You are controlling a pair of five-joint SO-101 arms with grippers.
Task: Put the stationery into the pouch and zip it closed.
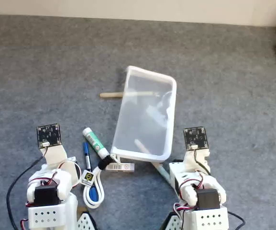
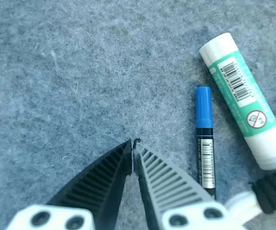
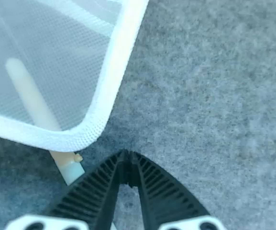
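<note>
The translucent white mesh pouch [image 1: 147,115] lies flat in the middle of the grey carpet. A green and white glue stick [image 1: 94,140] and a blue marker [image 1: 87,155] lie side by side left of it. In the left wrist view my left gripper [image 2: 134,143] is shut and empty, just beside the blue marker [image 2: 204,136] and glue stick [image 2: 245,98]. My right gripper [image 3: 127,155] is also shut and empty, close to the pouch corner [image 3: 92,129]. A cream pen [image 3: 68,167] pokes out from under that corner. A wooden stick [image 1: 111,95] sticks out at the pouch's far left side.
A white strap loop with a black tag [image 1: 92,187] lies by the left arm [image 1: 51,191], bound with a black strap [image 2: 274,184]. A white label [image 1: 120,166] sits at the pouch's near edge. Open carpet lies right of the right arm [image 1: 197,191].
</note>
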